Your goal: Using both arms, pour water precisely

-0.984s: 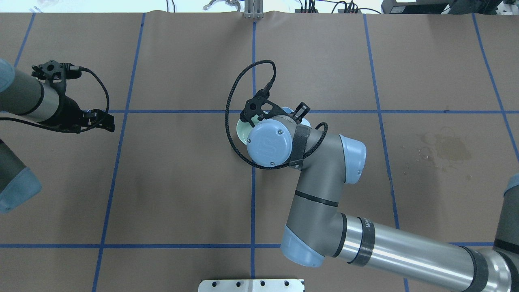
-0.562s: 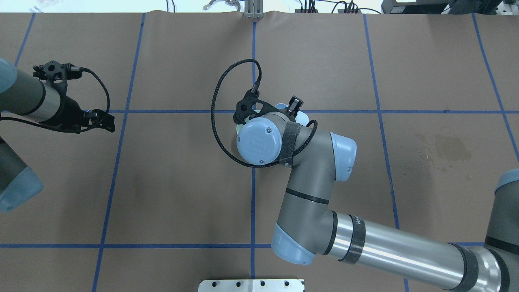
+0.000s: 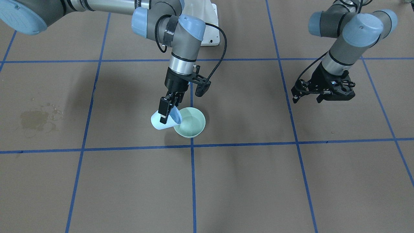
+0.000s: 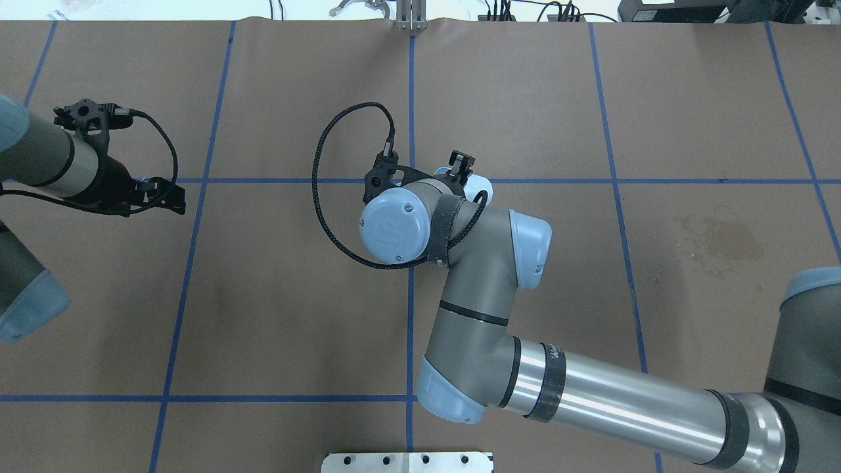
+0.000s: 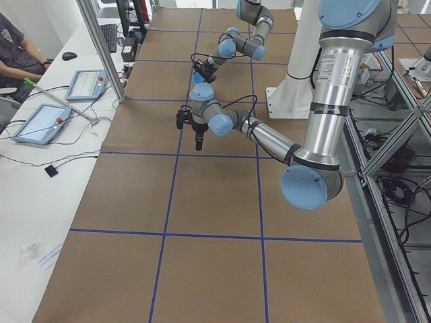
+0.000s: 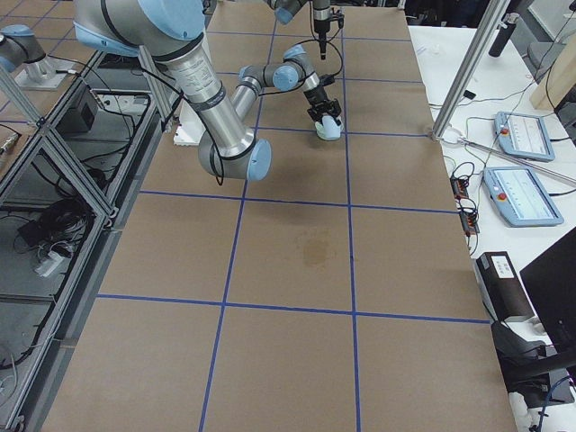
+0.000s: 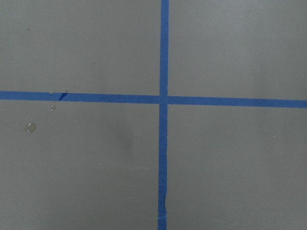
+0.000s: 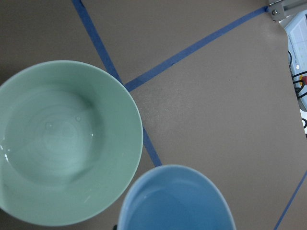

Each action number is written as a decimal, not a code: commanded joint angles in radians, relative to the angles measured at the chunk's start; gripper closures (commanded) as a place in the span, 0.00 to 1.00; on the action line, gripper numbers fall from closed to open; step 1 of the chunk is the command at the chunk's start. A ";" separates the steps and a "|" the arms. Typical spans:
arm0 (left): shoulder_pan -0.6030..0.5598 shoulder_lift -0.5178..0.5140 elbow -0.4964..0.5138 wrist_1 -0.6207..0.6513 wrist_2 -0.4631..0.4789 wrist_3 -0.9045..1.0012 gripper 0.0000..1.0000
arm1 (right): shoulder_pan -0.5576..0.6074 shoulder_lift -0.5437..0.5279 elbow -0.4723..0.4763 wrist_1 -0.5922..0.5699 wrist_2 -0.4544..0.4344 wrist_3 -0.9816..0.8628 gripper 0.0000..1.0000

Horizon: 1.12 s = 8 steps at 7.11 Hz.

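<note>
My right gripper (image 3: 165,111) is shut on a light blue cup (image 3: 160,123), held tilted with its mouth over the near rim of a pale green bowl (image 3: 200,124). The right wrist view shows the bowl (image 8: 112,108) holding the water (image 8: 60,139), seen as faint ripples and small bubbles. The cup's rim (image 8: 175,172) sits just beside the bowl's edge. In the overhead view my right wrist hides the bowl, and only a bit of the cup (image 4: 478,186) shows. My left gripper (image 3: 307,96) hangs open and empty above bare table, far from the bowl.
A dried water stain (image 3: 36,119) marks the brown paper on my right side; it also shows in the overhead view (image 4: 723,240). Small droplets (image 7: 30,127) lie under my left gripper. Blue tape lines cross the table. A white pedestal (image 3: 210,19) stands behind the bowl.
My right wrist has swung left and turned over the bowl, carrying the cup with it; the bowl is now hidden under the wrist in the overhead view. My left arm has stayed still.
</note>
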 commanded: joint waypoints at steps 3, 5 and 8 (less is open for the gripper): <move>0.001 -0.002 -0.010 -0.002 -0.001 -0.025 0.00 | -0.052 0.103 -0.085 -0.232 -0.143 -0.034 0.63; -0.001 0.006 -0.014 -0.029 -0.016 -0.030 0.00 | -0.072 0.126 -0.113 -0.307 -0.201 -0.034 0.63; -0.001 0.012 -0.011 -0.035 -0.024 -0.030 0.00 | -0.076 0.145 -0.156 -0.335 -0.231 -0.034 0.63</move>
